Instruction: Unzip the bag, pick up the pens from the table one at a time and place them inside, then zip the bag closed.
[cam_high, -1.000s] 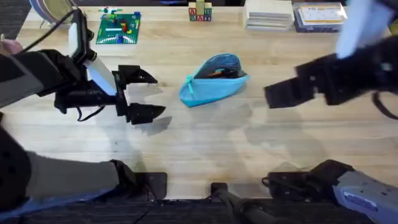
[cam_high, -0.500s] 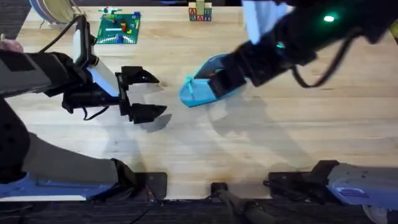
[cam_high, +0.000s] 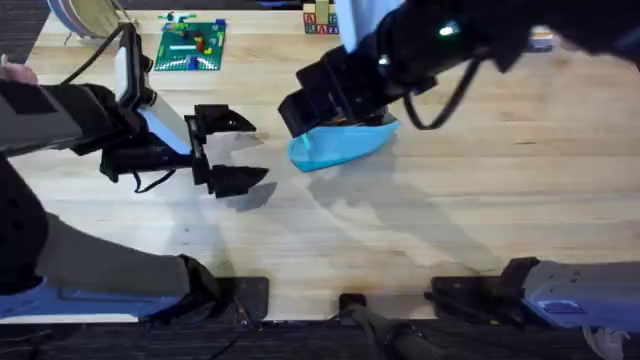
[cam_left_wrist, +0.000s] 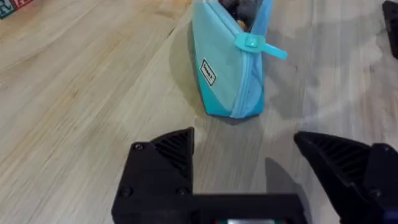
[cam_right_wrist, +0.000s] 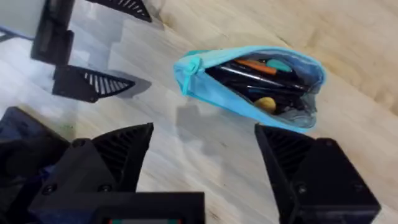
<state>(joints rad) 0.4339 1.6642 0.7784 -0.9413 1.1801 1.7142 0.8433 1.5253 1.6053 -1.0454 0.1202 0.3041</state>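
Note:
The light blue bag (cam_high: 345, 147) lies on the table (cam_high: 450, 210) at centre back, its zipper open. Dark pens (cam_right_wrist: 242, 73) lie inside the bag (cam_right_wrist: 261, 81) with an orange and a teal item. My right gripper (cam_high: 305, 108) hovers over the bag and hides its top. In the right wrist view this gripper (cam_right_wrist: 205, 146) is open and holds nothing. My left gripper (cam_high: 245, 150) stands open to the left of the bag, apart from it. In the left wrist view the bag (cam_left_wrist: 227, 74) lies beyond the open left gripper (cam_left_wrist: 249, 152), its teal pull tab (cam_left_wrist: 258, 45) sticking out.
A green brick baseplate (cam_high: 190, 45) with small bricks sits at the back left. Letter blocks (cam_high: 320, 20) stand at the back centre. The left gripper's fingers (cam_right_wrist: 93, 84) show in the right wrist view, close to the bag's end.
My right arm has swept from the right side leftward, and now hangs over the bag. The left gripper has barely moved and stays open.

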